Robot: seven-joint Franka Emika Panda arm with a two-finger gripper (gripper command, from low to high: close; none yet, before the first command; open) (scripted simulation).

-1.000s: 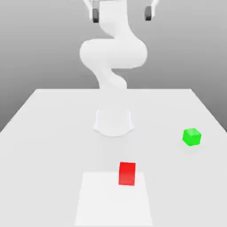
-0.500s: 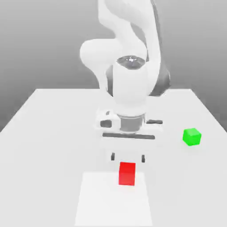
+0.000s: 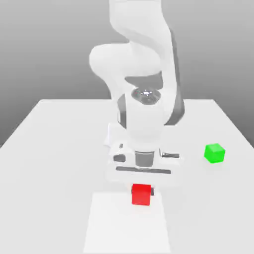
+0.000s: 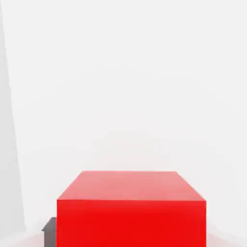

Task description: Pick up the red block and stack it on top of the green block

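Gripper (image 3: 141, 189) mostly hidden in the exterior view: the hand body sits over it and the red block (image 3: 141, 194) covers the space between the fingers. Just a dark sliver of one finger (image 3: 152, 191) peeks out at the block's edge toward the exterior view's right. Finger on the other side is not visible there. Hand view cuts the red block (image 4: 131, 207) off at the frame edge, with a small dark finger (image 4: 49, 230) piece beside one lower corner. Cannot tell if the fingers are touching the block's sides or still apart from it, so grip state is unclear.

Exterior view gives the layout: white arm (image 3: 144, 94) bent down over the table (image 3: 54, 149), hand low, red block directly under it, resting on the lighter square patch (image 3: 126, 223) near the table's front. Green block (image 3: 215, 153) sits alone toward the exterior view's right, well apart from the red block and the hand. Hand view adds a close look at the red block's top and front face, plain and unmarked, on the white surface.

Red block lies between the fingers, right below the hand, still on the table.
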